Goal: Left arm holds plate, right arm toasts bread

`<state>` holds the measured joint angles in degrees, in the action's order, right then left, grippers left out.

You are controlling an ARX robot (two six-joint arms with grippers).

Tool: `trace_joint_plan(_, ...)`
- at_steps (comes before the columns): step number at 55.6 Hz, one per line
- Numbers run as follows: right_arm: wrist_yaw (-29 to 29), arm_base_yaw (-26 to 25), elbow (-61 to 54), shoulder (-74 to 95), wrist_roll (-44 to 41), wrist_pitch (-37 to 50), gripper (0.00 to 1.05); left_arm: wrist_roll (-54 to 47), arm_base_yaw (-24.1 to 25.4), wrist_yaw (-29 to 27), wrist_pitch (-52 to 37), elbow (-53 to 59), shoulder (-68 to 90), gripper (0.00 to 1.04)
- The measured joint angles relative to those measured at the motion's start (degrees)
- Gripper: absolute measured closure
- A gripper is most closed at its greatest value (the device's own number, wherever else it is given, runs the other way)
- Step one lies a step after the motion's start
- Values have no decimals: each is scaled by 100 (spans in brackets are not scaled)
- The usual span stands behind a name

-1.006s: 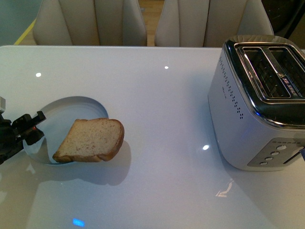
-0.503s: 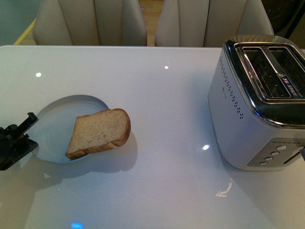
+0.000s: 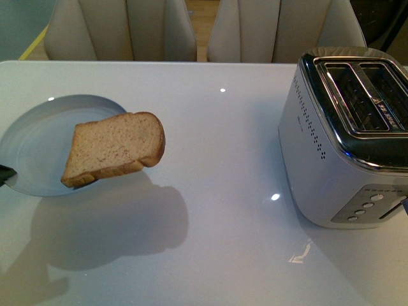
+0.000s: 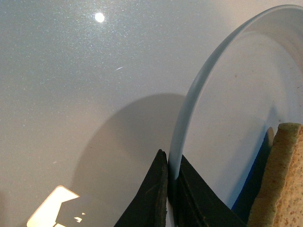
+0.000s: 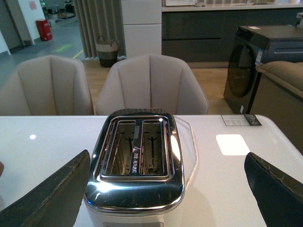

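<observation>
The pale blue-grey plate [image 3: 32,143] hangs above the table at the left, casting a large shadow below it. The bread [image 3: 115,155] lies on it, its rounded top hanging over the right rim. Of my left gripper [image 3: 4,174] only a dark tip shows at the frame's edge. In the left wrist view the left gripper [image 4: 171,187] is shut on the plate's rim [image 4: 199,85], with the bread's crust [image 4: 279,179] close by. My right gripper [image 5: 166,153] is open and empty, above and in front of the silver two-slot toaster [image 5: 137,161]. The toaster [image 3: 350,134] stands at the right with both slots empty.
The glossy white table [image 3: 223,191] carries the toaster near its right edge. Two beige chairs [image 3: 121,29] [image 3: 274,29] stand behind the far edge. A dark appliance [image 5: 265,61] stands beyond the table in the right wrist view.
The plate with the bread has risen off the table and moved left and back. Its tilt has levelled, its shadow has grown, and the left gripper has slid almost out of the front view.
</observation>
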<state>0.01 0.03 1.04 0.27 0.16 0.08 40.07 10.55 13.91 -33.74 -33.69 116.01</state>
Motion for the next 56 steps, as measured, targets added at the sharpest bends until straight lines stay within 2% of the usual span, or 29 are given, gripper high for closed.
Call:
trace_joint_plan(13, 0, 0, 0, 0, 0, 0, 9, 378, -304, -57, 1244, -28, -1578, 102)
trace_joint_plan(23, 0, 0, 0, 0, 0, 0, 9, 610, -765, -289, 2201, -424, -2479, 102)
trace_joint_plan(38, 0, 0, 0, 0, 0, 0, 9, 1001, -1703, -693, 3036, -968, -3058, 102)
trace_joint_plan(50, 0, 0, 0, 0, 0, 0, 9, 1574, -2524, -1091, 3425, -1222, -3241, 102)
trace_joint_plan(56, 0, 0, 0, 0, 0, 0, 9, 1779, -2774, -1187, 3515, -1252, -3303, 102)
